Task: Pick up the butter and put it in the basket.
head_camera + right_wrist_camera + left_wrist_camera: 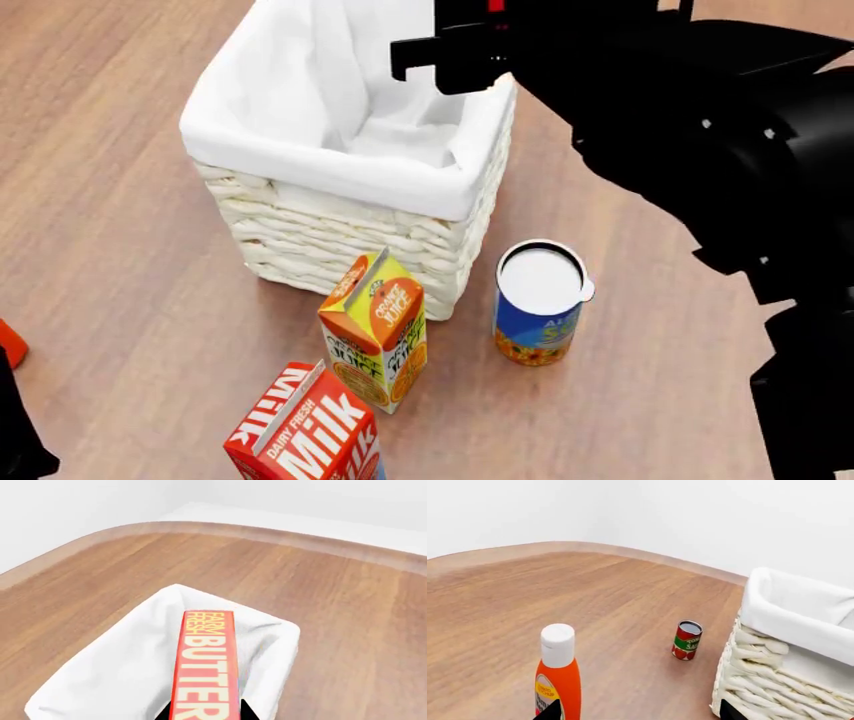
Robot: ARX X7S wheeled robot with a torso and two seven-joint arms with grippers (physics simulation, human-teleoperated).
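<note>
In the right wrist view the butter [207,665], a slim red box with cream "BUTTER" lettering, sits between my right gripper's [203,712] fingertips and hangs over the open basket [127,675]. In the head view the basket [350,130], cream wicker with a white liner, stands at the back; my right gripper [461,45] is over its far right rim, and the butter is hidden there behind the arm. My left gripper [637,715] is open and empty, low over the table beside the basket's wicker wall [774,680].
An orange juice carton [376,330], a red milk carton [304,432] and a blue can with a white lid [541,305] stand in front of the basket. A ketchup bottle [558,672] and a small tomato sauce can [687,640] stand near the left gripper.
</note>
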